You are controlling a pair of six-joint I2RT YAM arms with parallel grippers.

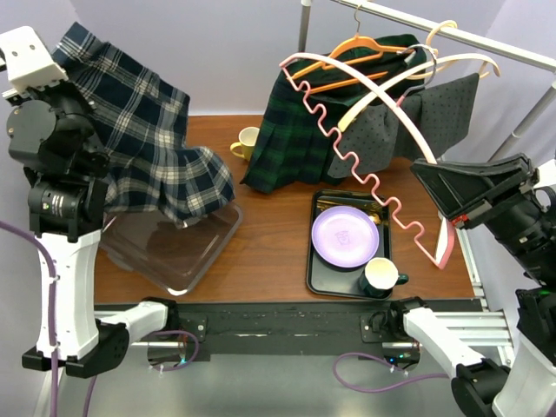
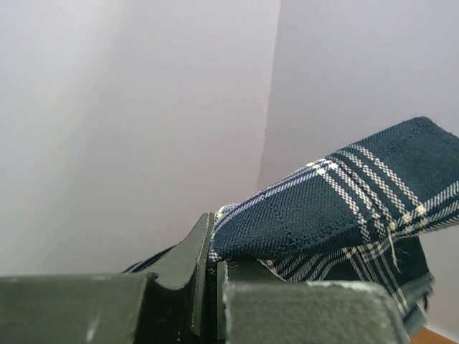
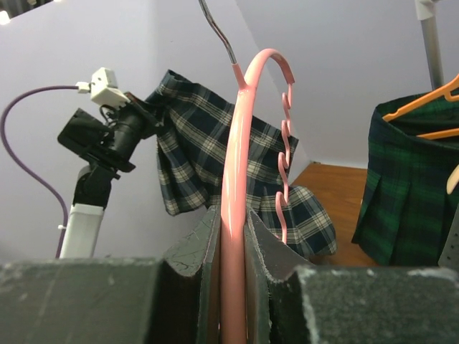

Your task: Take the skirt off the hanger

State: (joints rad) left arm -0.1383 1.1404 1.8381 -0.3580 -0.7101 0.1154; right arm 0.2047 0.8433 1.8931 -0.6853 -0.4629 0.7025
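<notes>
The left claw [image 2: 213,266] is pinched tight on a fold of the blue plaid skirt [image 2: 344,208], with the cloth caught between its 2 fingers and spilling out to the right. From above, this claw [image 1: 65,59] is raised high at the far left. The skirt [image 1: 148,130] hangs down from it in a broad sheet. Its lower edge lies over the far rim of a clear tub [image 1: 178,252] on the left of the counter [image 1: 269,252]. I cannot tell whether cloth and tub touch.

The right claw [image 3: 231,240] is clamped on the pink hanger [image 3: 237,143], whose smooth bar stands upright between the fingers. A wavy pink bar runs beside it, with a metal hook at the top. In the top view this claw [image 1: 452,219] sits at the right edge. The hanger [image 1: 347,148] slants up and away from it toward the far middle. The hanger is bare, and the skirt is off it and well apart, over on the left.

Below the hanger a black tray [image 1: 317,261] rests on the counter. It holds a purple plate [image 1: 345,236] and a dark cup [image 1: 380,276] at its near right corner. A yellow cup [image 1: 248,142] stands farther back. Behind it a green skirt [image 1: 287,139] hangs from an orange hanger [image 1: 360,45] on a rail [image 1: 486,39]. A grey cloth [image 1: 447,117] on a cream hanger [image 1: 452,65] hangs to its right.
</notes>
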